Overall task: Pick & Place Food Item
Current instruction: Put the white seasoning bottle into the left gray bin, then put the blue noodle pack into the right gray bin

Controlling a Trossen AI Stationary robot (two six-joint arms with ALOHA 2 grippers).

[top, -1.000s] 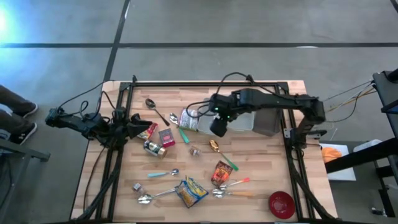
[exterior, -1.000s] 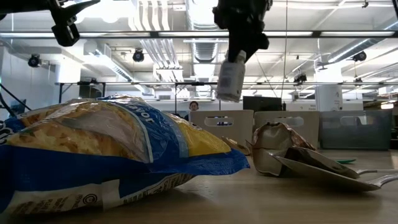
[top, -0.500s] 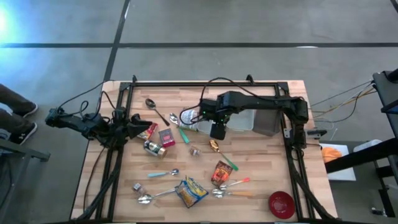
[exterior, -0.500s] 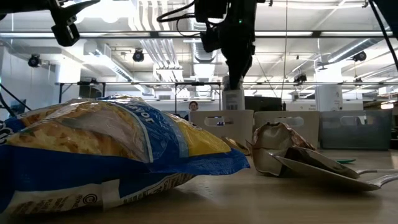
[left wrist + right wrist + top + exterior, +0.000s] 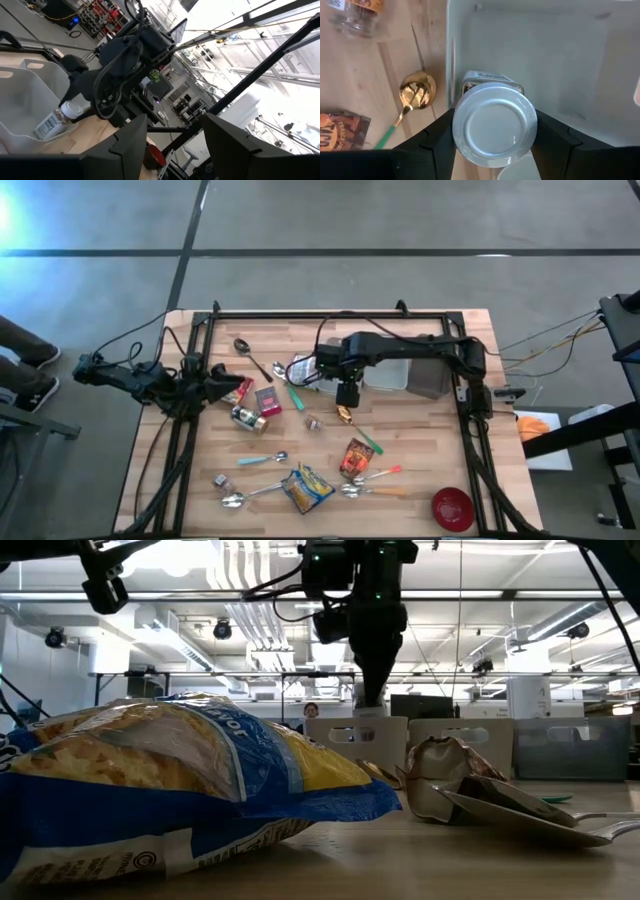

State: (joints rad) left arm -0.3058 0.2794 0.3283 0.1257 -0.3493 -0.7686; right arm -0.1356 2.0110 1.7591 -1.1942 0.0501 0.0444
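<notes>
Right gripper [image 5: 494, 150]: clamped on the silver-lidded clear jar [image 5: 494, 131], one dark finger on each side of the lid; it hangs near the middle of the desk, by the front left corner of the white plastic bin [image 5: 392, 373].
Silver-lidded clear jar: held upright with its lid toward the wrist camera and its label side just visible below the lid; whether it straddles the bin's wall or hangs beside it cannot be told.
White plastic bin: sits toward the back right of the wooden desk [image 5: 420, 470].
Gold spoon with green handle [image 5: 415, 98]: lies on the desk just outside the bin's wall, near the jar.
Left gripper [image 5: 232, 385]: at the desk's left edge, its fingers parted and grasping nothing, beside a small red box [image 5: 267, 401].
Blue and yellow snack bag [image 5: 180, 790]: lies flat near the desk's front edge.
Red round bowl [image 5: 452, 508]: rests at the front right corner of the desk.
</notes>
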